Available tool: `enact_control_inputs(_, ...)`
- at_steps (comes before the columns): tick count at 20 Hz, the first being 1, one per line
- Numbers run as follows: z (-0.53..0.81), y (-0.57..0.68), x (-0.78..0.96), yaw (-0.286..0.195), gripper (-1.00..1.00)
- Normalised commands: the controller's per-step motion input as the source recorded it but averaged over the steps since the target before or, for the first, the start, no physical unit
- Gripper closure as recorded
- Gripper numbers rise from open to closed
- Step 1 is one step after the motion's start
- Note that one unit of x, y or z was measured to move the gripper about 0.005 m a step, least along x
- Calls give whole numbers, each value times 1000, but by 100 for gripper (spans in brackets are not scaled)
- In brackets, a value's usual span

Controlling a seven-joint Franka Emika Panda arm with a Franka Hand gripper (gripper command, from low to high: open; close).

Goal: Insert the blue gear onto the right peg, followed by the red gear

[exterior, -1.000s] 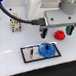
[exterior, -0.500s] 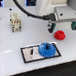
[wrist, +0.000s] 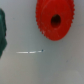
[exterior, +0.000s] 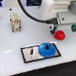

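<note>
The blue gear (exterior: 46, 49) lies flat on the right half of the black-bordered white base plate (exterior: 29, 56). The right peg sticks up through the gear's hub. A short dark stub (exterior: 31, 52) stands on the plate's left half. The red gear (exterior: 59, 34) lies on the white table behind the plate. My gripper (exterior: 61, 27) hangs just above the red gear, open and holding nothing. In the wrist view the red gear (wrist: 55, 19) shows its dark centre hole, and a dark finger (wrist: 2, 34) shows only at the picture's edge.
A beige block fixture (exterior: 15, 22) stands on the table at the exterior view's left. The arm's white body (exterior: 60, 7) fills the back right. A thin pale scratch line (wrist: 29, 51) marks the table surface near the red gear.
The gripper has moved toward the exterior view's right, from above the plate to above the red gear. Both gears have stayed in place.
</note>
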Motion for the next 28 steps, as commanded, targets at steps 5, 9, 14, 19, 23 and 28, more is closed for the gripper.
enact_control_inputs(5,-345,-26,-22,0,-100)
enact_control_inputs(9,-217,-44,-22,0,100)
enact_control_inputs(14,0,0,-83,0,100)
enact_control_inputs(19,-100,19,-189,0,100)
enact_control_inputs(23,133,17,-39,0,100)
enact_control_inputs(28,461,-23,103,0,100)
